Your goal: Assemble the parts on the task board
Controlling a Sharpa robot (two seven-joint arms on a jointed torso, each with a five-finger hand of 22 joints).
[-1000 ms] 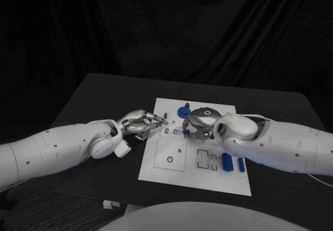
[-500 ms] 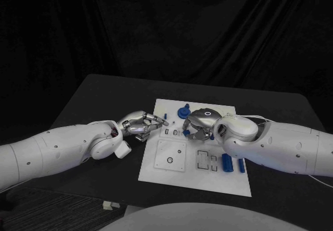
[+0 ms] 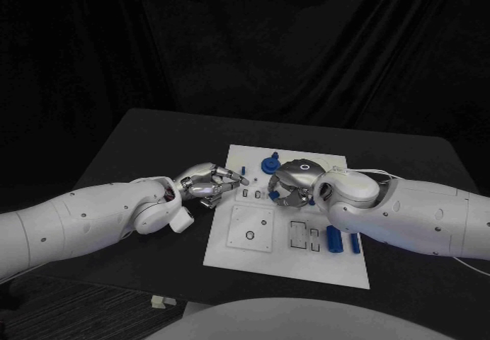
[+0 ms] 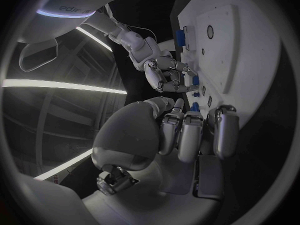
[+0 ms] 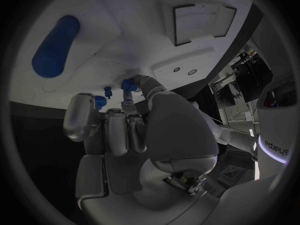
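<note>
The table (image 3: 153, 142) is black, and the white task board (image 3: 291, 265) lies in its middle. Both hands work over the board's far half.

To my eye the step in hand is seating a small part into the board. It needs a slow, straight descent, with the part kept upright and lined up over its hole before any push.

The right hand (image 3: 291, 185) hangs over the board's far half with its fingers curled downward. In the right wrist view a small blue part (image 5: 129, 85) sits at the fingertips, so I judge it pinched there.

The left hand (image 3: 212, 181) rests at the board's left edge, fingers drawn close together. A small blue piece (image 4: 194, 106) stands on the board beyond their tips, which are empty.

2 long blue bars (image 3: 343, 239) lie flat near the board's right edge. A round blue part (image 3: 270, 165) stands near its far edge.
</note>
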